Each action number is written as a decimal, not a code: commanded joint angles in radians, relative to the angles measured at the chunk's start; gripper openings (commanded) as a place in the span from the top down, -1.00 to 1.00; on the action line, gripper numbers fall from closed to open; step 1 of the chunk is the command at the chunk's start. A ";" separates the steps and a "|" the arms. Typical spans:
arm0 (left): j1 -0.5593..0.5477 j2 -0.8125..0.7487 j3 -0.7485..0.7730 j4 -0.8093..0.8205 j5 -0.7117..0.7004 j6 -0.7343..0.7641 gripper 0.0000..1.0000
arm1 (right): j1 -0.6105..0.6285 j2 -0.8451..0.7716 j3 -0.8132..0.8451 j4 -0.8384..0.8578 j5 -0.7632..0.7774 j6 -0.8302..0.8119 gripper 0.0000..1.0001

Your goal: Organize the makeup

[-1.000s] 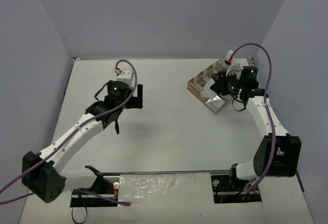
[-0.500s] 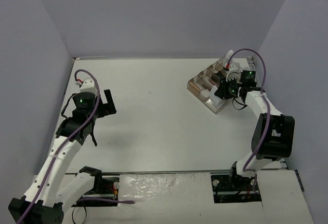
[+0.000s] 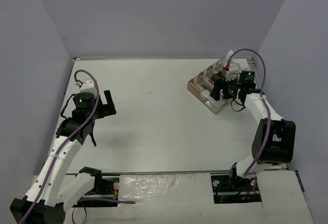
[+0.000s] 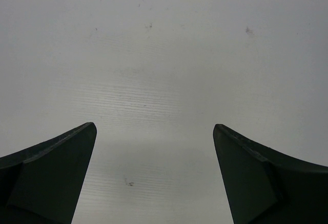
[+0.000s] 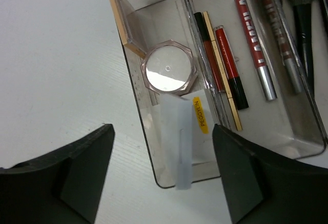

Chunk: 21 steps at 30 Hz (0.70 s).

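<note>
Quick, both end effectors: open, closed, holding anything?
Left end effector: open, holding nothing.
Right end effector: open, holding nothing, above the tray.

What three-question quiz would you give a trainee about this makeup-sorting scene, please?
1. True or false: the left gripper is clamped on a pencil.
2. Which item shares a compartment of the tray with the pink compact?
A. the packet with the yellow label
B. a black brush
C. a silver-capped red tube
3. Fill in the blank: the right gripper hangs above the tray with its jaws ____.

Key: 1 false, it is open over bare table; 2 A; 3 open.
</note>
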 commanded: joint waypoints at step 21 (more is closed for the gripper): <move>0.007 -0.259 -0.043 -0.012 -0.121 0.111 -0.94 | 0.091 -1.074 -0.065 -0.138 0.787 0.529 -1.00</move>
